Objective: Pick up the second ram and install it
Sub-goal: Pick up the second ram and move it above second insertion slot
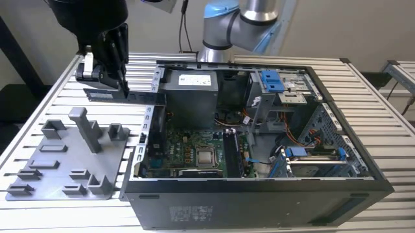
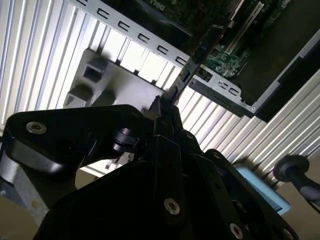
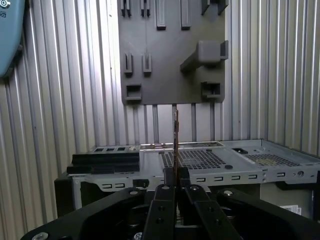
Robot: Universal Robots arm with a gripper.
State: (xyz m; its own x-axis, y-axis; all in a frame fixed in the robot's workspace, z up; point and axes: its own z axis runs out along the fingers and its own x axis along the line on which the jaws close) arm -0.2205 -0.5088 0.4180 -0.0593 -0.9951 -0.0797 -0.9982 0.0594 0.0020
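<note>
Fingers (image 3: 169, 176) clamped on the second ram (image 3: 175, 125), which sticks out ahead of them, with the open case (image 1: 259, 204) close by and the holder tray (image 1: 65, 160) farther off. Carry step, I'd judge; seating calls for squaring it up over the motherboard (image 1: 188, 145).

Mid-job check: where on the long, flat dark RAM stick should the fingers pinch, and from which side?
Across its two flat faces, coming from above onto the top long edge. The long, flat dark RAM stick hangs level in the gripper that way, lower edge free.
</note>
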